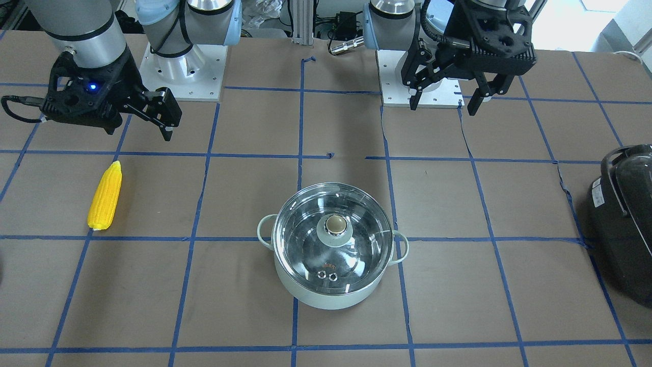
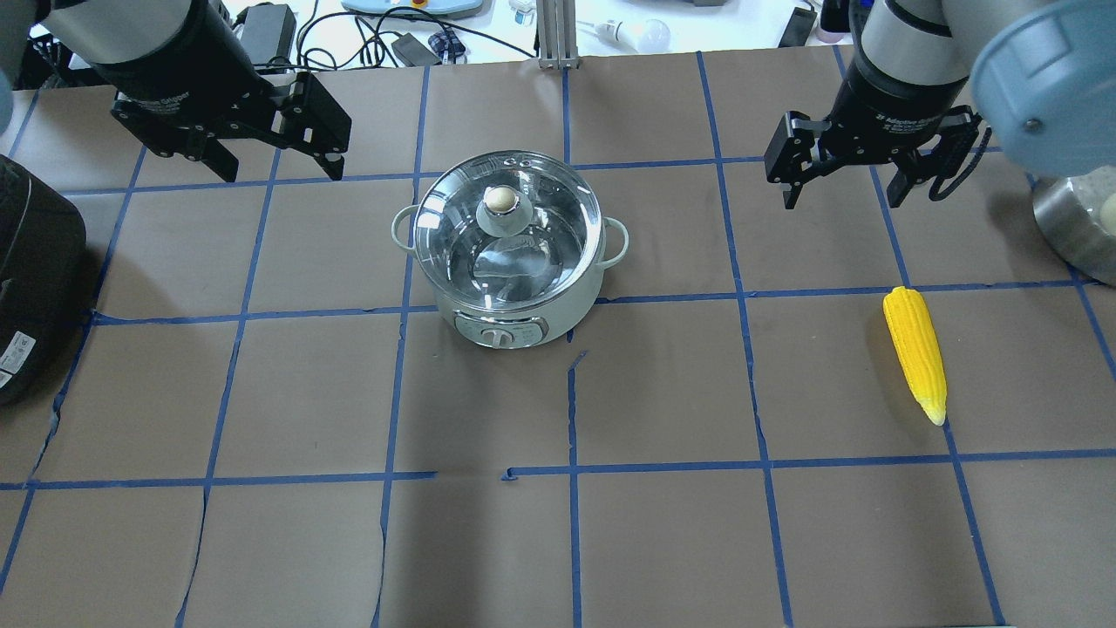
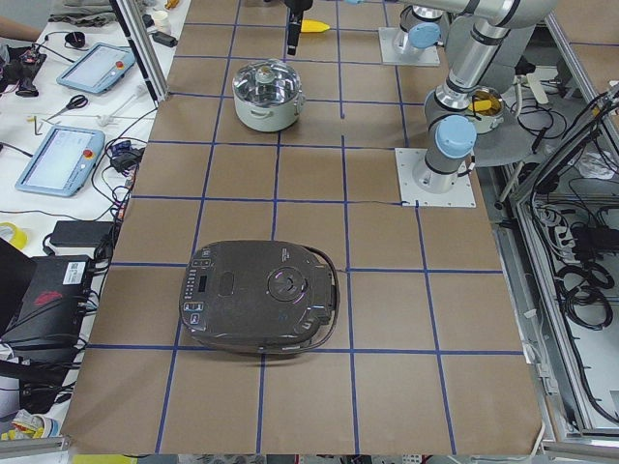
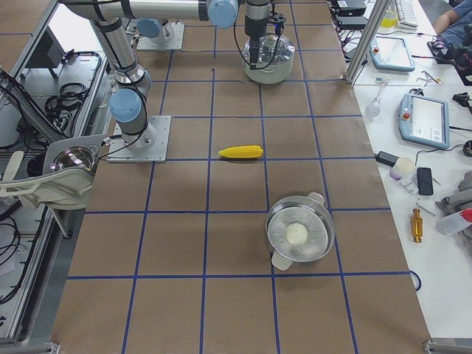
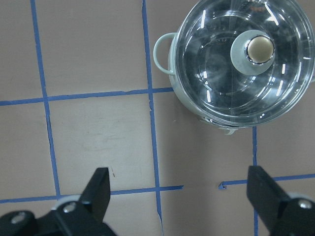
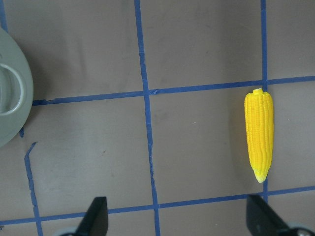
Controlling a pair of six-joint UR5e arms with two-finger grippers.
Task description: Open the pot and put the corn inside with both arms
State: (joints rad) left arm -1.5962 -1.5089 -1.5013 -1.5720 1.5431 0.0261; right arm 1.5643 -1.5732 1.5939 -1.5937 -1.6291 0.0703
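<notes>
Pot: we see a round, pale mint-white pot (image 2: pixel 558 323) standing upright on the brown paper-covered table (image 2: pixel 663 541). It is a little left of the middle and toward the far half in the overhead view.
Lid: a clear glass lid (image 2: pixel 523 253) sits closed on the rim, with a beige knob (image 2: pixel 500 200) on a pale collar at its centre.
Pot details: there is a small loop handle on each side, and a panel with a round dial (image 2: pixel 497 336) on the wall facing the robot.
Corn: the bright yellow cob (image 2: pixel 915 353) lies flat on the right part of the table, well apart from the pot. Its ribbed rows run lengthwise, and its tapered, paler tip points toward the robot, just beside a blue tape line.
Left gripper: the left gripper (image 2: pixel 279 170) hangs above the table to the far left of the pot. We see its fingers (image 5: pixel 98 189) spread wide with nothing between them.
Right gripper: the right gripper (image 2: pixel 843 199) hangs above the table on the far side of the corn. Its fingers (image 6: pixel 96 214) are also spread wide and hold nothing.
Other: a large black appliance (image 2: pixel 35 279) sits at the left edge.
Hard to make out: reflections on the glass and the shiny steel keep us from reading the inside of the pot.
Cut off: the left wrist view clips the top of the pot. The right wrist view shows only a sliver of its edge and one handle. The overhead frame cuts off part of the appliance.
Side-on: in the front-facing view the right gripper is turned sideways, so we cannot judge its gap from there.
</notes>
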